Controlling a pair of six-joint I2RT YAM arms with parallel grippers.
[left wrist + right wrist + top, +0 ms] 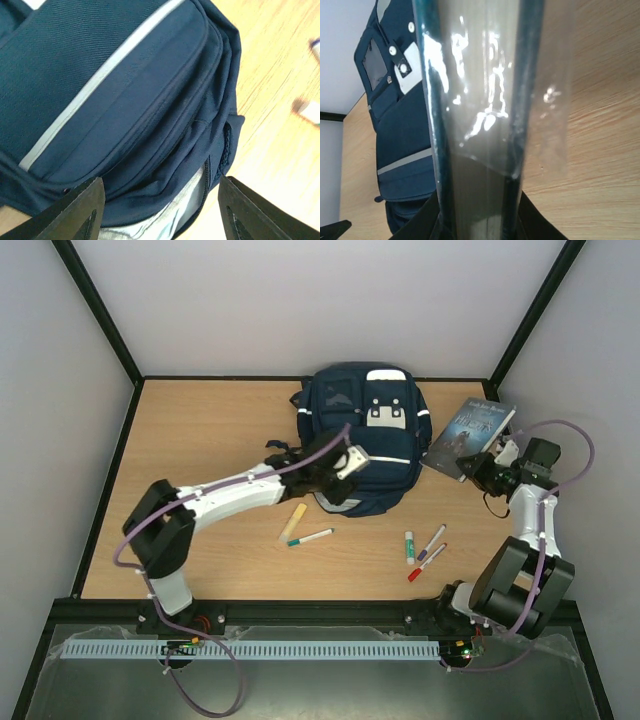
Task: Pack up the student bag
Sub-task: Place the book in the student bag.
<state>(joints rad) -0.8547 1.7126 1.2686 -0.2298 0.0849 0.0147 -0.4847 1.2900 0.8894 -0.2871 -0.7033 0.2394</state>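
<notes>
The student bag (365,435), navy with thin white stripes and a grey-white front patch, lies flat at the back middle of the table. My left gripper (345,475) hovers over its near edge. In the left wrist view the gripper (161,195) is open, its fingers (82,207) straddling the bag (125,90) where a partly unzipped seam shows pale grey lining (187,200). My right gripper (487,465) is shut on a dark-covered book (470,430) to the right of the bag. The right wrist view shows the book (480,100) edge-on, clamped in the gripper (480,220), with the bag (395,130) behind.
On the table in front of the bag lie a yellow marker (293,522) and a green-tipped pen (310,537). Two more markers (409,546) (432,541) (427,562) and a glue stick lie near the right arm. Grey walls with black posts enclose the table on three sides.
</notes>
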